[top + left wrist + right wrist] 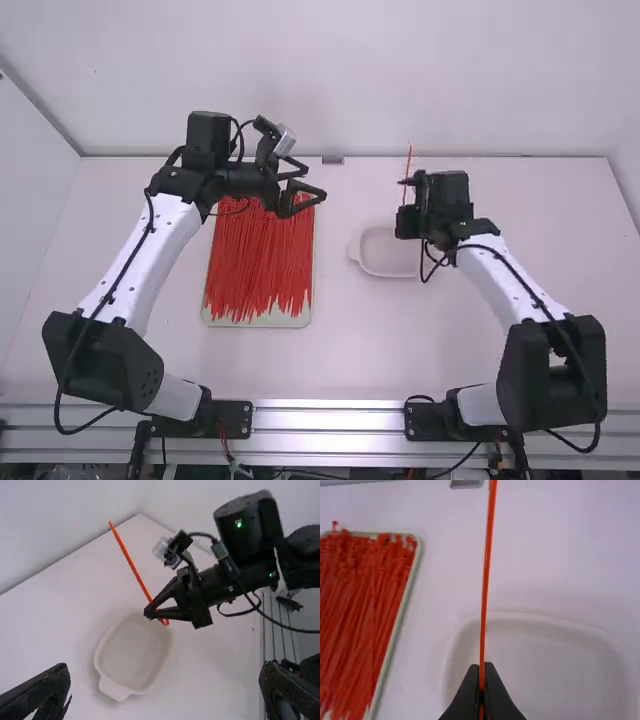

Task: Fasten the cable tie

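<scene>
Nearest, a flat pale tray (258,322) held a dense sheaf of thin red plastic ties (260,255), with a smooth, rounded white dish (372,265) beside it. Above the dish the right gripper (481,672) pinched one straight cable tie (487,570) by its lower end, the strip rising clear. The left gripper (308,197) hung spread wide over the tray's far end. Judged: tie selected, not yet placed; next, the right gripper needed to lower it into the white dish.

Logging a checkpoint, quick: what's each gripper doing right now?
Left gripper: open, holding nothing.
Right gripper: closed on one red cable tie.
</scene>
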Motion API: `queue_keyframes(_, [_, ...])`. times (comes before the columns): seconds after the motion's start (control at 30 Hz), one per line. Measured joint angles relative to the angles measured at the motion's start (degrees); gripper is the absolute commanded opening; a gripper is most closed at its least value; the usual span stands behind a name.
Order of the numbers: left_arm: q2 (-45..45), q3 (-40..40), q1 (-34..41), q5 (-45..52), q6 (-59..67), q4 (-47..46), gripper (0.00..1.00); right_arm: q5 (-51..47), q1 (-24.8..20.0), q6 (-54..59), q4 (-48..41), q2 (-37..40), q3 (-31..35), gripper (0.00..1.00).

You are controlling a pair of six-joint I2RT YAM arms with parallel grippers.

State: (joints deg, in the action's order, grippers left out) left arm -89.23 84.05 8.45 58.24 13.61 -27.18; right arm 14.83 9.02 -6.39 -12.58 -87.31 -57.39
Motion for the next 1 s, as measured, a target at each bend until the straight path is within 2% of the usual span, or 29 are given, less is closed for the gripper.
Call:
queue_keyframes(0.13, [0.0,0.0,0.0,0.0,0.0,0.3,0.99,-0.4,-1.5,-1.4,3.8,-0.5,3.1,0.0])
queue_keyframes(0.3, [0.0,0.0,0.0,0.0,0.0,0.4,0.99,0.4,-2.8,-2.2,6.8,-6.4,3.3,0.0])
queue_keyframes(0.6, [0.0,0.0,0.0,0.3,0.0,0.4,0.99,1.2,0.0,-2.3,9.9,-15.3,3.3,0.0])
queue_keyframes(0.67, [0.0,0.0,0.0,1.0,0.0,0.4,0.99,0.4,1.0,-2.6,10.0,-16.2,3.3,0.1])
queue_keyframes(0.7, [0.0,0.0,0.0,1.4,0.0,0.4,0.99,-0.2,1.5,-2.9,10.1,-16.3,3.3,0.2])
queue_keyframes(0.73, [0.0,0.0,0.0,1.6,0.0,0.4,0.99,-0.5,1.7,-3.2,10.1,-16.4,3.3,0.22])
queue_keyframes(0.77, [0.0,0.0,0.0,1.7,0.0,0.4,0.99,-0.9,2.1,-3.5,10.4,-16.4,3.3,0.28])
queue_keyframes(0.8, [0.0,0.0,0.0,1.9,0.0,0.4,0.99,-1.3,2.4,-3.7,10.7,-16.4,3.3,0.54])
queue_keyframes(0.83, [0.0,0.0,0.0,2.0,0.0,0.4,0.99,-1.6,2.6,-3.8,11.1,-16.4,3.3,0.98])
queue_keyframes(1.0, [0.0,0.0,0.0,2.1,0.0,0.5,0.99,-2.0,2.3,-4.3,10.8,-16.4,3.3,0.98])
